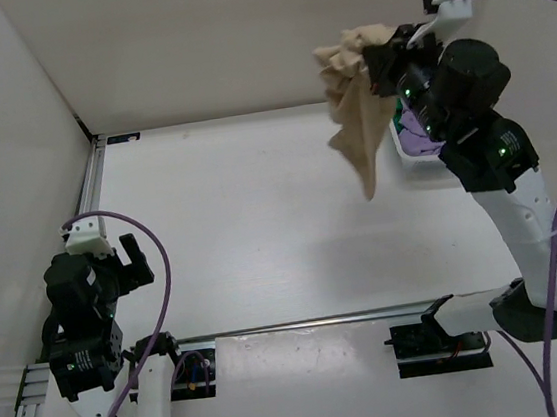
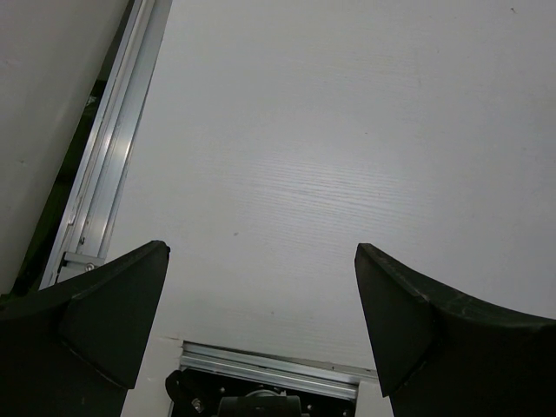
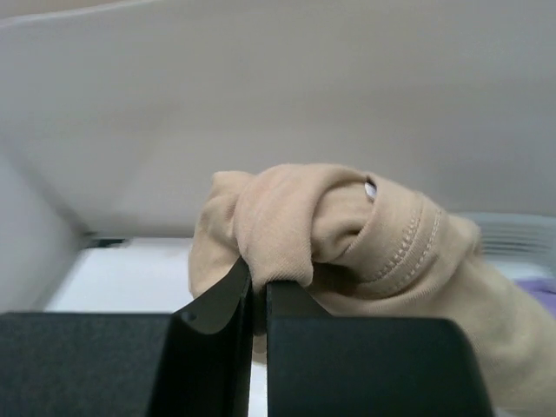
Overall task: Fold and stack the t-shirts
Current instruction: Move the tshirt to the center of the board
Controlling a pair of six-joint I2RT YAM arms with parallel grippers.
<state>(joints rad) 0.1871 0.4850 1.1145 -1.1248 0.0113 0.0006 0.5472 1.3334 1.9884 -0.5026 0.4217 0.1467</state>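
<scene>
The right gripper (image 1: 380, 64), raised high at the table's far right, pinches a bunched fold of the tan shirt (image 1: 354, 119) between closed jaws, the cloth hanging free in a crumpled drape above the table (image 1: 259, 211). Just behind it, a purple shirt (image 1: 412, 128) lies in the white basket (image 1: 405, 150) near the right wall, largely hidden by the arm. The left gripper (image 1: 124, 261) hovers near the left edge, jaws spread wide and holding nothing.
</scene>
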